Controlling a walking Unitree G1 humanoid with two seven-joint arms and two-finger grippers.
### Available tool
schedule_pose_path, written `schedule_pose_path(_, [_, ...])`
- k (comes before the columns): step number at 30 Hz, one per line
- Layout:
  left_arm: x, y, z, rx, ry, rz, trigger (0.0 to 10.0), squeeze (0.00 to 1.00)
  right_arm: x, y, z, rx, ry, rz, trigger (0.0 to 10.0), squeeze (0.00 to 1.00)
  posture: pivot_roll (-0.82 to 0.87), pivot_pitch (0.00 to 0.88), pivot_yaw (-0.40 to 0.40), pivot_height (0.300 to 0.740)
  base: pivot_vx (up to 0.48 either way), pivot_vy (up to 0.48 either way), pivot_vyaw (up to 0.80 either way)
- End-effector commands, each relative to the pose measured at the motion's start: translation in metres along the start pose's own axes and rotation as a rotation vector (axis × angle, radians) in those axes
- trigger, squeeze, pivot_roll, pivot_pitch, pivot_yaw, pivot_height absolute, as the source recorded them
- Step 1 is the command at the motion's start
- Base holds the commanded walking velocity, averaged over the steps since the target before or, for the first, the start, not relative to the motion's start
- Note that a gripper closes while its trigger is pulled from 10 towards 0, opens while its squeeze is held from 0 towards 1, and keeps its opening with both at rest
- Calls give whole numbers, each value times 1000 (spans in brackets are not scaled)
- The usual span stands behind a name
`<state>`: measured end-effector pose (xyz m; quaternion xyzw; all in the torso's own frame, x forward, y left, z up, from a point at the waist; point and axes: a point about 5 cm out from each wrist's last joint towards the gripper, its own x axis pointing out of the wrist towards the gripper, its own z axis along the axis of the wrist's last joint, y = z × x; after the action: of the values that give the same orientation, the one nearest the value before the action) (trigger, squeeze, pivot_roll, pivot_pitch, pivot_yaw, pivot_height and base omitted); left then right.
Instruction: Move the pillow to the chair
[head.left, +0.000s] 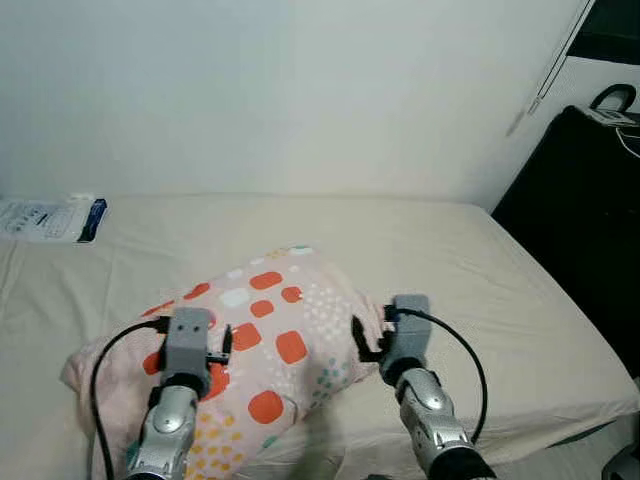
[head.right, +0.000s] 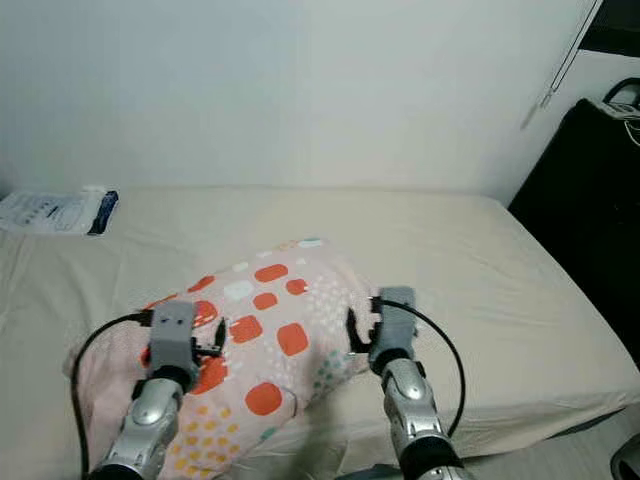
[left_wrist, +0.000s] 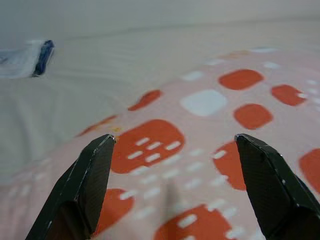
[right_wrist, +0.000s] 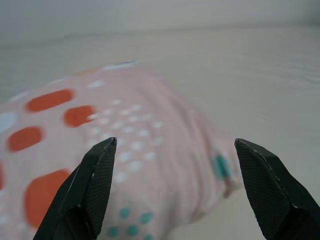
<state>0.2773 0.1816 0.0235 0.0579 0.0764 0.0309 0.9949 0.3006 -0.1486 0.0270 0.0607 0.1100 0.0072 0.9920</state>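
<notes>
Two arms up front, both reaching forward over the near edge of the bed, forearms angled up and slightly inward, wrists level.

Bed: beige sheet, spans almost the whole width, runs back to a white wall. Black furniture stands just right of the bed at the far right.

Pillow: pink with orange and white rounded patches, small dots on its near-left and right parts. Lies on the bed, near-centre, skewed so one corner points far and the bulk spreads toward the near-left. No chair can be made out.

Packet: white with a blue end, flat on the bed at far left, close to the wall, well apart from the pillow.

Left gripper: over the near-left part of the pillow, above the big orange patches. Fingers spread wide, nothing between them; wrist view has the fabric just beyond the tips, contact can't be confirmed. Black cable loops off the wrist to the left.

Right gripper: at the pillow's right edge, near the dotted corner where it drops to the sheet. Fingers also wide apart, holding nothing; pillow edge sits ahead of the gap, bare sheet to its right. Cable loops off to the right.
</notes>
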Motion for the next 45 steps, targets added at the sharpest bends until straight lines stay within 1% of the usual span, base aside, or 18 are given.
schedule_pose_path(1, [-1,-6,-1,18,5,-24,10000,0,1,-3,6,6,-31,-31,10000,0,112,0,-130,740,0,0,0])
schedule_pose_path(4, [-1,-7,-1,25,4,-31,10000,0,1,-2,7,-3,-39,-31,10000,0,112,0,-129,740,0,0,0])
schedule_pose_path(6, [-2,-6,0,2,-9,-29,10000,0,-1,0,4,-33,-44,4,10000,0,115,0,-128,740,0,0,0])
schedule_pose_path(9, [-3,-5,0,-7,-10,-23,10000,0,-2,-1,3,-41,-42,3,10000,0,115,0,-128,740,0,0,0])
schedule_pose_path(11, [-4,-2,0,-27,-13,-1,10000,0,-5,-7,-1,-27,-24,-31,10000,0,121,0,-132,740,0,0,0])
schedule_pose_path(12, [-3,-1,0,-36,-17,6,10000,0,-7,-15,-3,-17,-13,-62,10000,0,123,0,-134,740,0,0,0])
schedule_pose_path(18, [-1,-5,4,-36,-32,-31,10000,0,-6,-20,-1,-9,-21,-85,10000,0,124,0,-137,740,0,0,0])
schedule_pose_path(21, [2,-8,7,-37,-38,-56,10000,0,-1,-15,6,-13,-42,-69,10000,0,119,0,-141,740,0,0,0])
schedule_pose_path(24, [7,-8,15,-100,-59,-56,10000,0,2,-10,12,-45,-62,-56,10000,0,115,0,-144,740,0,0,0])
schedule_pose_path(25, [8,-11,18,-120,-75,-70,10000,0,4,-8,13,-47,-59,-43,10000,0,119,0,-152,740,0,0,0])
schedule_pose_path(30, [7,-17,19,-109,-81,-102,10000,0,5,-5,12,-28,-50,-17,10000,0,119,0,-156,740,0,0,0])
schedule_pose_path(31, [8,-18,20,-123,-83,-100,10000,0,6,0,13,-18,-46,5,10000,0,112,0,-158,740,0,0,0])
schedule_pose_path(32, [11,-17,24,-173,-89,-72,10000,0,10,13,16,-36,-44,76,10000,0,112,0,-159,740,0,0,0])
schedule_pose_path(33, [12,-17,25,-183,-92,-66,10000,0,10,19,17,-45,-46,106,10000,0,109,0,-160,740,0,0,0])
schedule_pose_path(37, [15,-23,29,-152,-113,-95,10000,0,11,39,15,-62,-29,243,10000,0,109,0,-164,740,0,0,0])
schedule_pose_path(40, [18,-28,38,-192,-149,-125,10000,0,10,55,10,-61,23,371,10000,0,102,0,-166,740,0,0,0])
schedule_pose_path(43, [20,-28,44,-218,-171,-139,10000,0,11,59,14,-24,9,402,10000,0,104,0,-169,740,0,0,0])
schedule_pose_path(45, [22,-28,50,-252,-184,-147,10000,0,11,62,21,28,-27,445,10000,0,108,0,-171,740,0,0,0])
